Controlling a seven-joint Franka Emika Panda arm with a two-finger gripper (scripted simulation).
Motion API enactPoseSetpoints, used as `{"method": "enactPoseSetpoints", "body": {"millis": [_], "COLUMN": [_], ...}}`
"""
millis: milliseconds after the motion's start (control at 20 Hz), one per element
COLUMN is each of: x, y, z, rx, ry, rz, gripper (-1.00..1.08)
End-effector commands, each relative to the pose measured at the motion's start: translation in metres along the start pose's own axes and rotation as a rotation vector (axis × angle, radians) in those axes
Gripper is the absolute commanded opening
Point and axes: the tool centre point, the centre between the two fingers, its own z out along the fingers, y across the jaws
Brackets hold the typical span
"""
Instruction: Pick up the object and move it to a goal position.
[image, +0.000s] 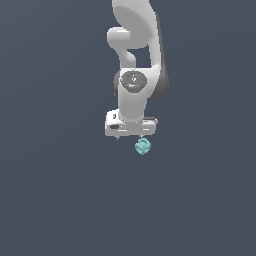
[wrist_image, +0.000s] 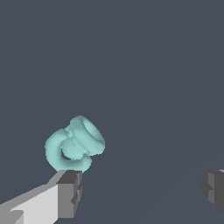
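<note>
Wrist view: the gripper (wrist_image: 142, 190) is seen with its two dark-padded fingers (wrist_image: 70, 192) spread wide apart, nothing pinched between them. The object (wrist_image: 74, 146), a light teal lump of joined rings with hollows, is found just beyond one fingertip, outside the gap. In the exterior view, the object (image: 143, 146) is shown just below the gripper (image: 131, 136), on a plain dark grey-blue surface (image: 60, 200).
</note>
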Motion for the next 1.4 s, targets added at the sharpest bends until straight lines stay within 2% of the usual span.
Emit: {"method": "enactPoseSetpoints", "body": {"millis": [0, 550, 1350], "x": [0.000, 0.000, -0.004], "y": [0.000, -0.013, -0.058], "z": [0.000, 0.010, 0.038], "rx": [0.000, -0.001, -0.001], "ry": [0.001, 0.014, 0.062], "rz": [-0.004, -0.144, -0.588], "gripper": [1.00, 1.00, 1.00]}}
